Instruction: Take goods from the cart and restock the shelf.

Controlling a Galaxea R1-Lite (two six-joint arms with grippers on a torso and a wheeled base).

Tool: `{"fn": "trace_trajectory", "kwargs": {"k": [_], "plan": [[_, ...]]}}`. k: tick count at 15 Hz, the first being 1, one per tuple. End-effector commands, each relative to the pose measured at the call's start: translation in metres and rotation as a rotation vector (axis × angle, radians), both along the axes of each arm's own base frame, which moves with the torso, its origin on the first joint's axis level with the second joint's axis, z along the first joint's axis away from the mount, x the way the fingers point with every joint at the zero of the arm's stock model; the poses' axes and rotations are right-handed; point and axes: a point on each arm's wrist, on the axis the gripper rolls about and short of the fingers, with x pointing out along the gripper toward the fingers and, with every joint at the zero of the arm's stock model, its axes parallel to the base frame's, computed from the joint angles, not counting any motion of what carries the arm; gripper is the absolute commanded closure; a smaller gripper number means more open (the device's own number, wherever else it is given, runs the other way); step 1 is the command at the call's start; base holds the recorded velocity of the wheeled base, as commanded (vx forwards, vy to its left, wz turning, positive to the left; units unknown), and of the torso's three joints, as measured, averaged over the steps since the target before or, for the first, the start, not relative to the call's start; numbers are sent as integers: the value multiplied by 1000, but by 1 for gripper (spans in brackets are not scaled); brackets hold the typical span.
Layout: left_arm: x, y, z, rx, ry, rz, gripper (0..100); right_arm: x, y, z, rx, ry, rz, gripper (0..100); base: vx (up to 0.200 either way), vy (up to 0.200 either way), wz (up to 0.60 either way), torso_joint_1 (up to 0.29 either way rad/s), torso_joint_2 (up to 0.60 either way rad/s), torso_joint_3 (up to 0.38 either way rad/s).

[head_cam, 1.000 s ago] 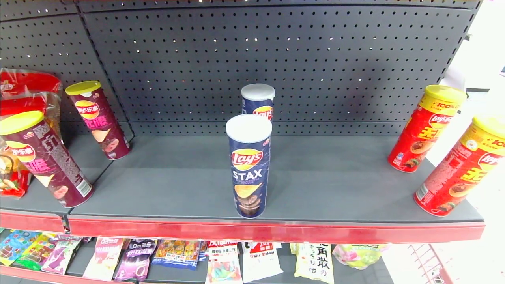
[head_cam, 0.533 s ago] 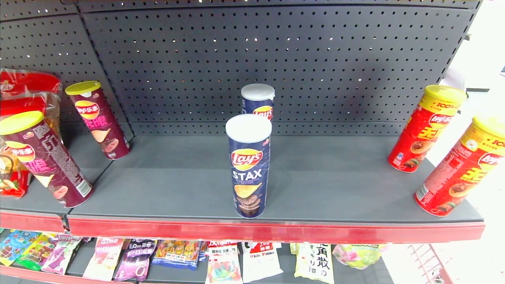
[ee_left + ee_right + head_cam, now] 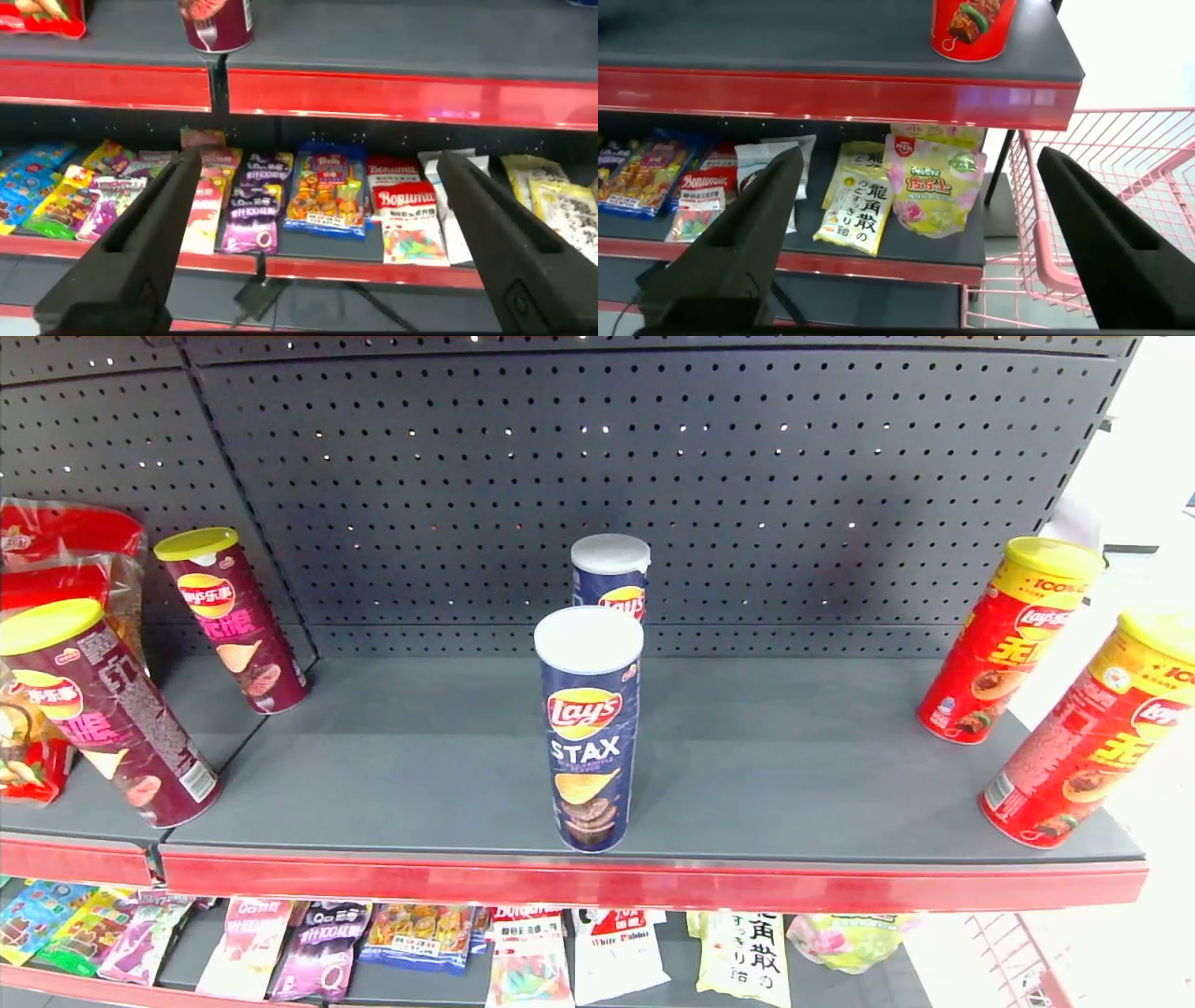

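Cans stood in pairs along the shelf (image 3: pixel 794 784).
The front can (image 3: pixel 590 728) stood mid front edge, the rear can (image 3: pixel 611 576) behind it; left cans (image 3: pixel 245 625) and right cans (image 3: pixel 1008 644) flanked them. Packets (image 3: pixel 523 952) lay on the lower shelf (image 3: pixel 308 266), with the cart (image 3: pixel 1120 215) past its right end.

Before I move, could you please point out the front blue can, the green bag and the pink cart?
front blue can (image 3: pixel 590 747): head view, its label.
green bag (image 3: pixel 934 182): right wrist view, its front.
pink cart (image 3: pixel 1036 224): right wrist view, its rim.
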Motion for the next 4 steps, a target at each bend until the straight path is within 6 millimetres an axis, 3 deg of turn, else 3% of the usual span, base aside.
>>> {"fn": "trace_trajectory", "kwargs": {"k": [1,4], "plan": [[0,0,-1,-3,2,4,0,0,0,0,0,3,0,0,0,0,0,0,0,0],[0,0,0,0,-1,4,0,0,0,0,0,1,0,0,0,0,0,0,0,0]]}}
